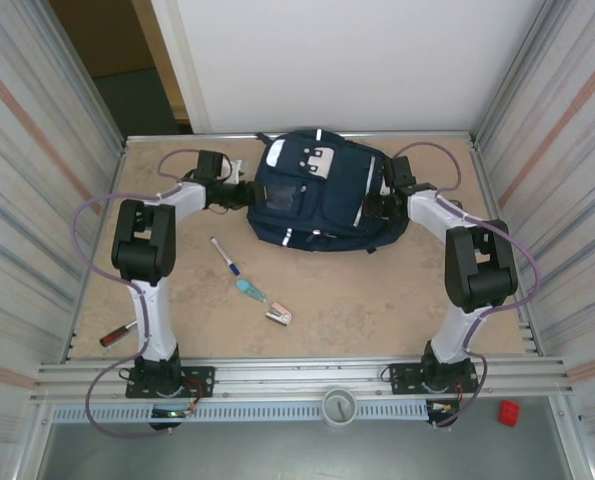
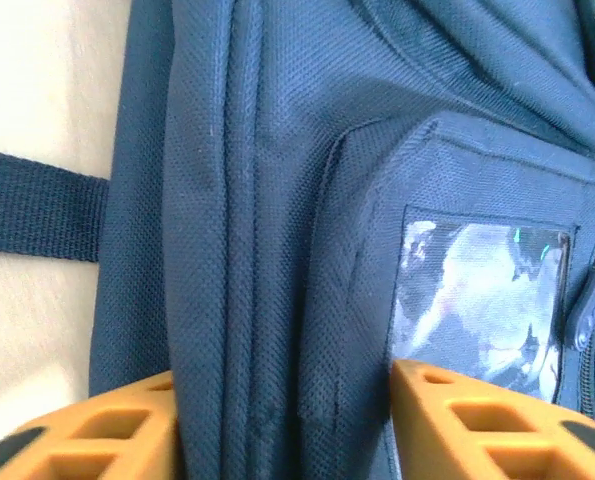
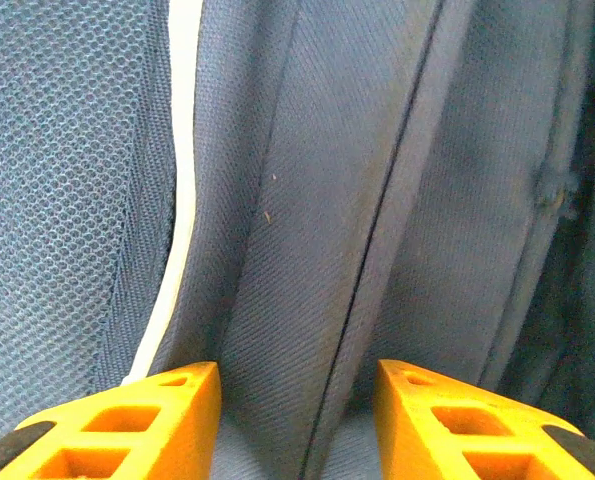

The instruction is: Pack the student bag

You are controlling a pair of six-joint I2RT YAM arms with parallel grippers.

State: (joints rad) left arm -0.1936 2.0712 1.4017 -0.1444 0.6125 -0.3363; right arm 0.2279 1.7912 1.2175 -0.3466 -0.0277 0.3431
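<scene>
The student bag (image 1: 317,195) looks soft, floppy and bulky, best pinched at a stitched fold, and the left gripper (image 2: 285,385) and right gripper (image 3: 297,372) each straddle one half-closed, with the bite unclear.

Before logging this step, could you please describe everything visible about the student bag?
The student bag is navy woven fabric with white patches, a thin pale stripe, a clear window pocket and zip pull. It lies far-centre on the table; the left pincer and right pincer each clamp a side fold.
</scene>
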